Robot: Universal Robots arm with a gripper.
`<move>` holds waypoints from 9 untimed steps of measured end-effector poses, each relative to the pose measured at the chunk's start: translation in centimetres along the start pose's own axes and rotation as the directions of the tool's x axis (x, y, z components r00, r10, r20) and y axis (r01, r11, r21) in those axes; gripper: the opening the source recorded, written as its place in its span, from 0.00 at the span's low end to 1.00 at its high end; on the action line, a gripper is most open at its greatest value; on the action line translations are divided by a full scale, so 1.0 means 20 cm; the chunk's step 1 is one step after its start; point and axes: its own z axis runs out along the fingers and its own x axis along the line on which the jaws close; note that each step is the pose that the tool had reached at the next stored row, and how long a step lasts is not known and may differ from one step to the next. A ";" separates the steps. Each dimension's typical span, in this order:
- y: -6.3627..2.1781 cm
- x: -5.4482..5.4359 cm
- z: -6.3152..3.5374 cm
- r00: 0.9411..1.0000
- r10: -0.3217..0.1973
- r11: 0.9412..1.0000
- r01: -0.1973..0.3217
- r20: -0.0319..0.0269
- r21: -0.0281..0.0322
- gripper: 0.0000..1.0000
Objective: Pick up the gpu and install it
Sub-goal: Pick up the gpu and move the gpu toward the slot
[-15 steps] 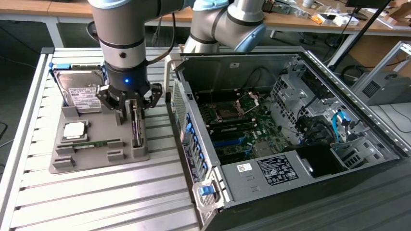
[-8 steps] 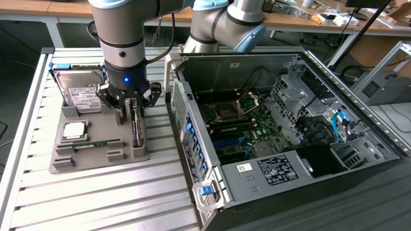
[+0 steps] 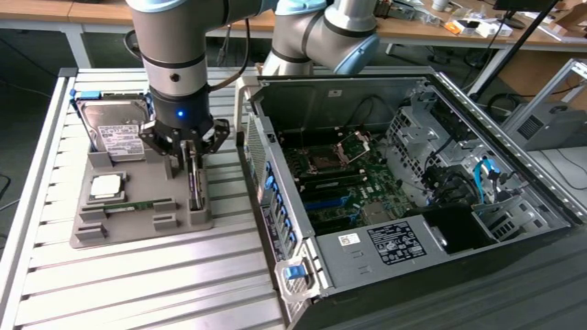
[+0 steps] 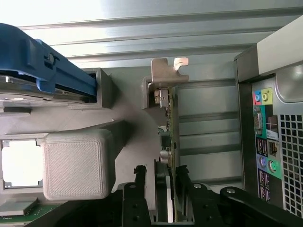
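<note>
Progress: early, pick phase. The gpu point(image 4: 171, 127) is not lifted. It stands edge-on in its slot at the right edge (exterior view's right) of the gray parts tray point(image 3: 137, 230), with its metal bracket point(image 4: 166, 71) at the end away from the gripper. Nothing installed yet. The PC case point(image 3: 275, 227) lies open on its side to the exterior view's right of the tray, motherboard point(image 3: 353, 185) exposed, no card seen going into it. Left to do, judging by this: clamp, lift out, carry over to the case, seat it.

Other parts in the tray look untouched: hard drive point(image 3: 115, 130) at the far end, cpu point(image 3: 106, 184) mid, green memory stick point(image 3: 133, 205) near end.

Arm pose: wrist pointing straight down over the tray's right side, forearm about vertical, elbow up behind the case's far wall. Gripper point(image 4: 161, 194) is low, down at card level.

Tool state: fingers point(image 4: 140, 184) straddle the card, one each side. Wrist view shows a sliver of gap on one side, so jaws read as open, not clamped on the gpu. The other finger sits right beside the board; can't tell if it's touching.
</note>
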 end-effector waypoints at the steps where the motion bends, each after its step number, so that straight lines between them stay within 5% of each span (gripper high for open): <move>1: 0.000 0.00 0.000 1.000 0.000 1.000 0.000 0.000 0.000 0.34; 2: 0.000 0.00 0.000 1.000 0.000 1.000 0.000 0.000 0.000 0.28; 9: 0.000 0.00 0.000 1.000 0.000 1.000 0.000 0.000 0.000 0.27</move>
